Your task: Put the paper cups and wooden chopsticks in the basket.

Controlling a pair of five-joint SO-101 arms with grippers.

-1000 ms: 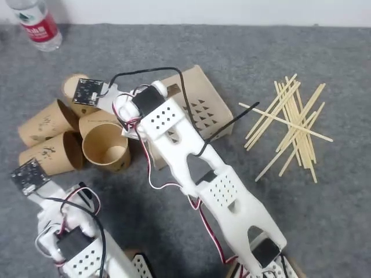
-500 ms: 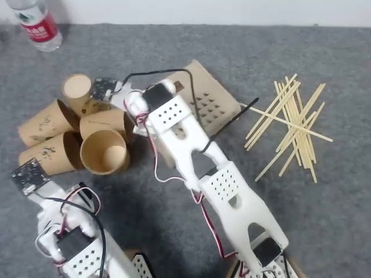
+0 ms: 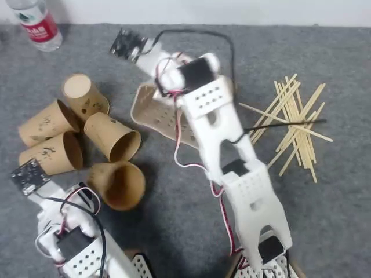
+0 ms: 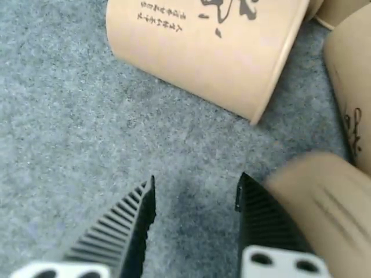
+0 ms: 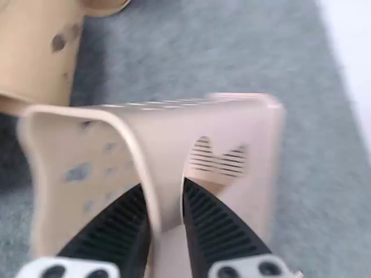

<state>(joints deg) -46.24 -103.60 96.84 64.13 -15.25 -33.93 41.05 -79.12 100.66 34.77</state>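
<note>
Right gripper [image 5: 164, 194] is clamping the basket [image 3: 155, 113] by its wall, holding it tipped, probably to right its opening. Left gripper [image 4: 194, 186] is hanging open over carpet [image 4: 69, 116]. Paper cups [image 3: 110, 136] are lying beside the basket, chopsticks [image 3: 293, 121] on its opposite side.

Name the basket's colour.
The basket is pale beige with small cut-outs; the right wrist view shows it best.
</note>
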